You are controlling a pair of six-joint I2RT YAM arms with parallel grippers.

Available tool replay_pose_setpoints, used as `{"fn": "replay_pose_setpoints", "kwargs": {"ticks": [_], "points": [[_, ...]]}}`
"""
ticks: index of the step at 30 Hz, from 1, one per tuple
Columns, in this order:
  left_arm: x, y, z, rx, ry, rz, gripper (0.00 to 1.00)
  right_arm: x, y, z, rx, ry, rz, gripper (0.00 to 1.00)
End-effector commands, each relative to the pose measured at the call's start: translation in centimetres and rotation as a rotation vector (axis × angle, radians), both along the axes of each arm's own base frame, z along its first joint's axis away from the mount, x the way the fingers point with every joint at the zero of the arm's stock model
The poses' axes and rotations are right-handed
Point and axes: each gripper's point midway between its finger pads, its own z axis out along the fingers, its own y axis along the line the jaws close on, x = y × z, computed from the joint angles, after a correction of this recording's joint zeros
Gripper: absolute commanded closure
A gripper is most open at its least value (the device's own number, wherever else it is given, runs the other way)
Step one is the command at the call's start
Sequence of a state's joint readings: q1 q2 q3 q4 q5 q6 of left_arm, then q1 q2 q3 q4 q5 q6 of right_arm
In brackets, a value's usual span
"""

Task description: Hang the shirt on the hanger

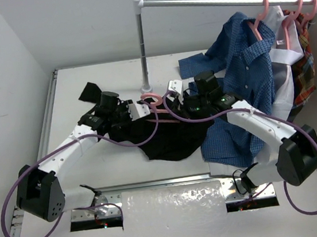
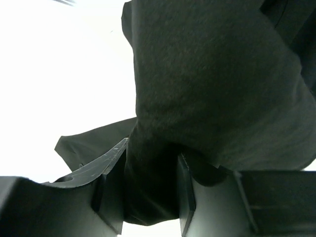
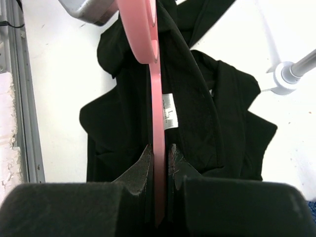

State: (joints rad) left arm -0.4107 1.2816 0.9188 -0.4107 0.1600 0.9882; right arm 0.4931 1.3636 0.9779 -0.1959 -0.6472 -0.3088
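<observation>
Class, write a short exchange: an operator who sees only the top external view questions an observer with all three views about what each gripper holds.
Operator: Is the right gripper on the hanger?
Observer: Yes; the right wrist view shows its jaws shut on the hanger's flat pink bar.
Operator: And the left gripper?
Observer: Left wrist view: bunched shirt fabric fills the gap between its jaws; whether it is clamped is unclear.
</observation>
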Motion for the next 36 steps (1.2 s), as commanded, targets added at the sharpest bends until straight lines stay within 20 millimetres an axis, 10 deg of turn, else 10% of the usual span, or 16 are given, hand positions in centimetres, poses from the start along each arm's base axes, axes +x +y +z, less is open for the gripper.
{"fn": "replay_pose_setpoints", "kwargs": {"ticks": [1, 15, 17, 18, 20, 30, 36], "points": [[0.7, 1.1, 0.9, -0.005, -0.047, 0.038, 0.64, 1.0, -0.5, 2.7, 0.037, -0.076, -0.051, 1.0], [2.7, 2.3, 5.2, -0.236, -0.069, 0.098, 0.55, 2.4, -4.0, 7.2, 0.111, -0.106, -0.314, 1.0], [2.6, 1.4, 6.9, -0.3, -0.074, 0.081, 0.35, 2.8, -5.2, 9.2, 0.109, -0.134, -0.395, 1.0], [2.3, 1.0, 7.7, -0.331, -0.075, 0.075, 0.09, 3.0, -5.5, 9.9, 0.115, -0.132, -0.424, 1.0], [2.2, 0.1, 9.7, -0.383, -0.086, 0.045, 0.0, 3.3, -6.5, 11.8, 0.106, -0.14, -0.487, 1.0], [-0.7, -2.9, 19.1, -0.635, -0.161, 0.003, 0.0, 4.1, -11.0, 17.8, 0.081, -0.189, -0.757, 1.0], [-1.9, -5.0, 16.9, -0.593, -0.108, 0.019, 0.0, 2.6, -14.1, 21.6, 0.06, -0.243, -0.869, 1.0]]}}
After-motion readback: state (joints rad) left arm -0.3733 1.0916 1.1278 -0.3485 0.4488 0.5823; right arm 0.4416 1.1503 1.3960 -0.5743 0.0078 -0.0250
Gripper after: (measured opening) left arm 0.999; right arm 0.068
